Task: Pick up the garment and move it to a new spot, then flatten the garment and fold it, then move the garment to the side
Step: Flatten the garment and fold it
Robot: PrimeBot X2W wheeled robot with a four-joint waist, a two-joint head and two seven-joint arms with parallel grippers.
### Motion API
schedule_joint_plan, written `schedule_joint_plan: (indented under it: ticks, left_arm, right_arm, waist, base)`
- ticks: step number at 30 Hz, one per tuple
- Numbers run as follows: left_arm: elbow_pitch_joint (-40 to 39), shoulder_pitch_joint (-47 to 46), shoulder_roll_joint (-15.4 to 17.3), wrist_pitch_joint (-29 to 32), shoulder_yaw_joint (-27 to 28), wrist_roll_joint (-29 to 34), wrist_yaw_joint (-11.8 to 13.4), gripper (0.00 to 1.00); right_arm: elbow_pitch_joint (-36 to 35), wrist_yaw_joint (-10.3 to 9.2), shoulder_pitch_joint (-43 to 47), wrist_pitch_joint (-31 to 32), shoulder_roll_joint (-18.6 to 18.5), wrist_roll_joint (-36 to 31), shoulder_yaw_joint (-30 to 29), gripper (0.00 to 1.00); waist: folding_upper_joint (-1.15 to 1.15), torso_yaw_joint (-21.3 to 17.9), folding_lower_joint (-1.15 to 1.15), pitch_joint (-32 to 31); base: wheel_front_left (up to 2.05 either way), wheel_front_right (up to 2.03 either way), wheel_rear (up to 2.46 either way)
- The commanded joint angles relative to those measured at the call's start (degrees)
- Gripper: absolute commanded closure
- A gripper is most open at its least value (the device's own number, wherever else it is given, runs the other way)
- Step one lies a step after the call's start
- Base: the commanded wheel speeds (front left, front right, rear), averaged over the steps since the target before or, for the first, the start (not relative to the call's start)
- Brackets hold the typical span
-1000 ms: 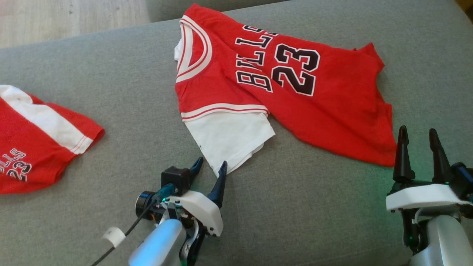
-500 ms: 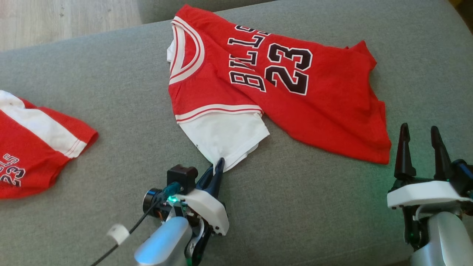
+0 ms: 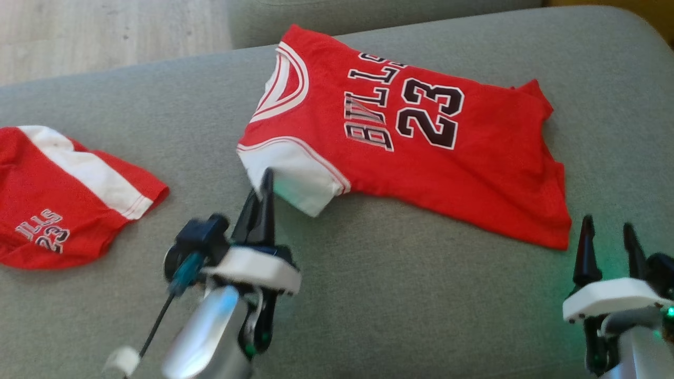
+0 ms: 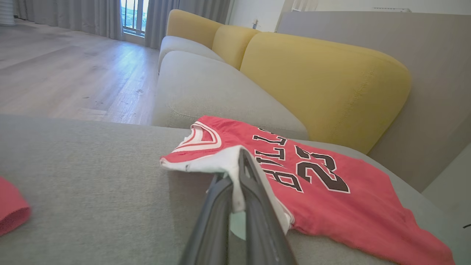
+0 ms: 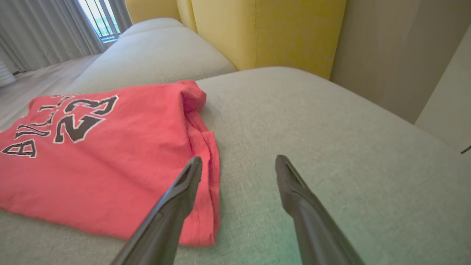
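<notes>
left gripper [image 3: 267,176]: dark fingers [image 3: 268,210], white base [image 3: 253,268], silver forearm [image 3: 210,331], black cable [image 3: 155,331], white tag [image 3: 120,360] | right gripper [image 3: 606,223]: same, green light [image 3: 670,311]

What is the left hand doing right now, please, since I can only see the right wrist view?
Observer: The left hand is shut on the edge of the shirt's white sleeve.
Operator: Thank you; is anything else lying on the cushion?
Observer: Yes, a second red garment lies apart from the shirt, on the robot's left.
Operator: Where is the collar?
Observer: At the shirt's left end, beyond the held sleeve.
</notes>
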Motion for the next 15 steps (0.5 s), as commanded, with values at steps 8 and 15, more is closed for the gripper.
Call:
schedule_joint_plan:
  ticks: [8,15]
  left_arm:
    - [-5.37,4.18,0.07,-0.54,6.31,4.68,-1.65,1.00]
    - [-5.78,4.86,-0.26,-0.54,7.41,6.03,-2.86,1.00]
  right_arm:
    - [7.65,0.43,-2.99,2.02,-0.32,4.15,2.42,0.00]
    - [14.05,0.43,-6.11,0.91,-0.32,5.27,3.52,0.00]
  waist:
    - [0.00,2.24,0.00,-0.53]
    - [0.00,3.20,0.00,-0.05]
  base:
    - [0.00,0.00,0.00]
    - [0.00,0.00,0.00]
